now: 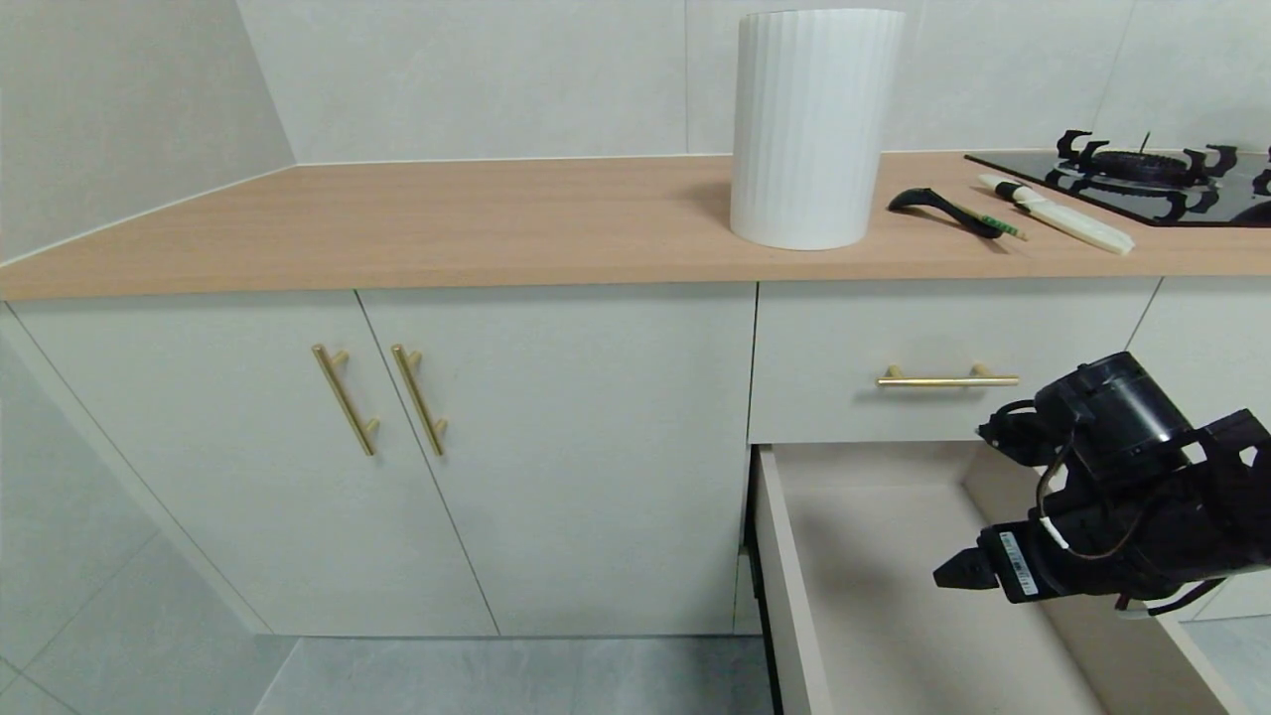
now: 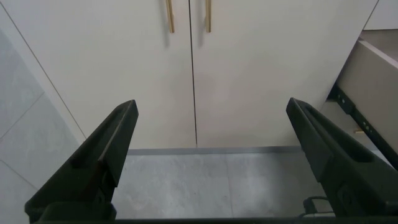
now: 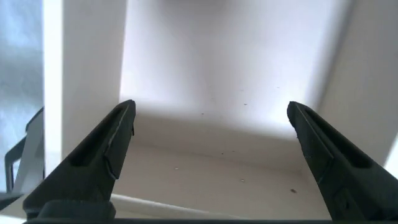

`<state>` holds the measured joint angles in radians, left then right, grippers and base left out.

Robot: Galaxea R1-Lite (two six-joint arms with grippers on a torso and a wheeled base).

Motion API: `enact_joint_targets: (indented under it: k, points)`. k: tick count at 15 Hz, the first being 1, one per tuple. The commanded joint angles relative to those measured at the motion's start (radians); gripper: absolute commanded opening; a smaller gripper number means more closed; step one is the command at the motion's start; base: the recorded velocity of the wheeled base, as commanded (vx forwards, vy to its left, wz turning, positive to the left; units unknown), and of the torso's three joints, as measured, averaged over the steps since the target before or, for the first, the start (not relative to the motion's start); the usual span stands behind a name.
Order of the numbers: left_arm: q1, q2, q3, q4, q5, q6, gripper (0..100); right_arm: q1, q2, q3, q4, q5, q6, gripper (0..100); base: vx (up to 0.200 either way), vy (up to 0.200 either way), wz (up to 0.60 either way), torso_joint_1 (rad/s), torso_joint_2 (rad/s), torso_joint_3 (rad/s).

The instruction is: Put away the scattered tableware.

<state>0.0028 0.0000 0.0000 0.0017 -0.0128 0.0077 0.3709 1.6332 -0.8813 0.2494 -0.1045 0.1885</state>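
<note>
Presently right gripper hangs over open drawer, jaws wide, unladen; left gripper equally wide, facing cabinet doors. On countertop, black spoon lies near white canister.

Our right arm: black all over, with a glossy cylindrical housing | cables: we see thin black loops and one white-sleeved lead | label: white, printed, on our right gripper | our left gripper: matte black wedge-shaped fingers, tapered tips | right gripper fingers: the same matte black wedges
</note>
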Motion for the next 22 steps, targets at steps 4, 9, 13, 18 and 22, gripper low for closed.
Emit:
enact_joint_targets:
  k: [4,9,13,18,22]
  points:
    - [0.000,0.002,0.000,0.000,-0.001,0.000,100,0.000,-0.009,0.013,-0.021,-0.021,0.000,100,0.000,0.000,0.00,0.046,-0.18,-0.176]
    - [0.000,0.002,0.000,0.000,-0.001,0.000,100,0.000,-0.015,0.021,-0.027,-0.021,0.000,100,0.000,0.000,0.00,0.125,-0.44,-0.301]
    - [0.000,0.002,0.000,0.000,-0.001,0.000,100,0.000,-0.013,0.022,-0.027,-0.021,-0.001,100,0.000,0.000,0.00,0.174,-0.46,-0.293]
    - [0.000,0.002,0.000,0.000,-0.001,0.000,100,0.000,-0.027,0.021,-0.038,-0.047,-0.008,100,0.000,0.000,0.00,0.149,-0.37,-0.217]
    - [0.000,0.002,0.000,0.000,-0.001,0.000,100,-0.015,-0.053,-0.159,-0.147,-0.061,-0.032,100,0.000,0.000,0.00,0.013,-0.04,-0.024]
